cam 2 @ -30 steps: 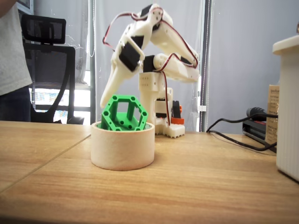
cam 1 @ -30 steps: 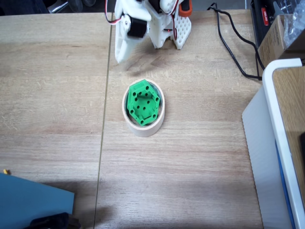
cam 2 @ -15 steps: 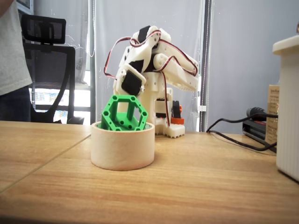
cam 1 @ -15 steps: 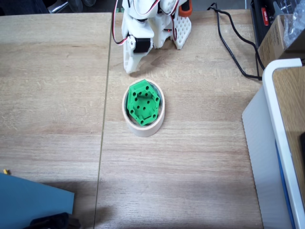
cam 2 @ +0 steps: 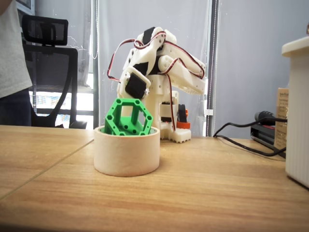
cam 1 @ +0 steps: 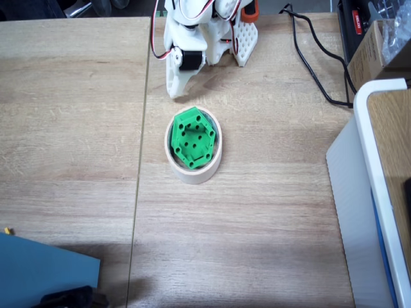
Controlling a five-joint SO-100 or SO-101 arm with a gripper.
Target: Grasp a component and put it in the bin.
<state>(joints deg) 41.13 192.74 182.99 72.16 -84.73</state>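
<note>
The gripper (cam 1: 173, 90) hangs folded near the arm's base at the table's far edge, its tip pointing down toward the table (cam 1: 270, 212). It holds nothing and touches neither the component nor the bin. From above, its fingers overlap into 1 white shape, so I cannot tell whether the jaws are parted or closed; in the low fixed view the fingertips are hidden behind the component (cam 2: 129, 117).

There is 1 component (cam 1: 192, 137), green and hexagonal, sitting tilted inside the 1 bin (cam 1: 193, 168), with its upper part standing above the rim. The bin (cam 2: 126, 155) rests near the middle of the table, just in front of the gripper but apart from it.

1 black cable (cam 1: 314, 64) runs along the far right part of the table. 1 white-edged box (cam 1: 372, 192) is cut off at the right edge, and 1 blue object (cam 1: 45, 273) is cut off at the near left corner. A person (cam 2: 12, 67) is partly visible at the left edge of the low view.
</note>
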